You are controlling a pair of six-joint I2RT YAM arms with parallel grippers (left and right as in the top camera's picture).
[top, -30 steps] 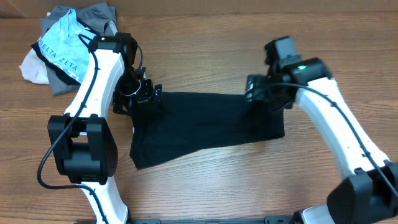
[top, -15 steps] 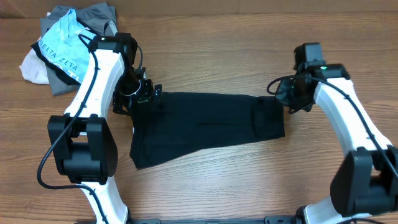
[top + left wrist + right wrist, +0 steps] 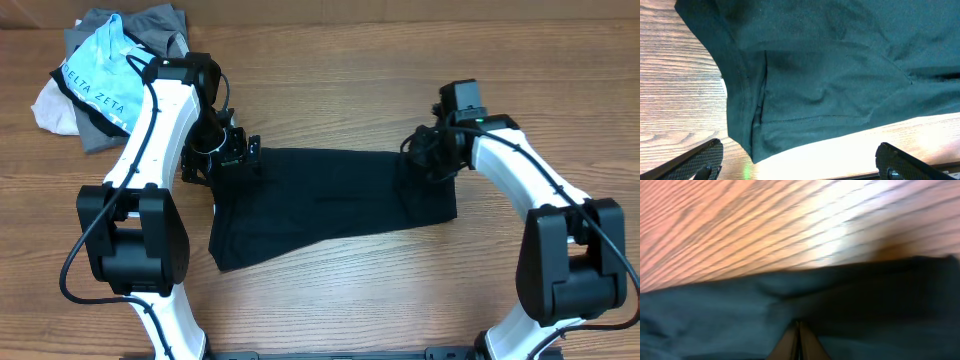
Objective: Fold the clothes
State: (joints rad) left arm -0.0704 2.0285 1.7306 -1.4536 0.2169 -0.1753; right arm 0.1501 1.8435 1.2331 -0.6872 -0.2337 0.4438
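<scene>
Table (image 3: 330, 80) of wood grain carries all the items. Black garment (image 3: 330, 205) lies flat at the table centre, spread wide between the two arms, its left part reaching further toward the near edge than its right part. A hem and stitched seams show in the left wrist view. Pile of clothes (image 3: 100, 80) sits at the far left corner, well apart from the black garment; it holds grey, white and black pieces and a light blue piece with dark lettering on top.

Left gripper (image 3: 225, 150) stands at the far left corner of the black garment. Its fingers (image 3: 700, 160) are spread wide and hold nothing; the cloth lies below and beyond them.

Right gripper (image 3: 425, 160) stands at the far right end of the black garment. Its fingers (image 3: 790, 342) are pressed together with the tips down at the dark cloth. Whether any cloth is pinched between them cannot be told.
</scene>
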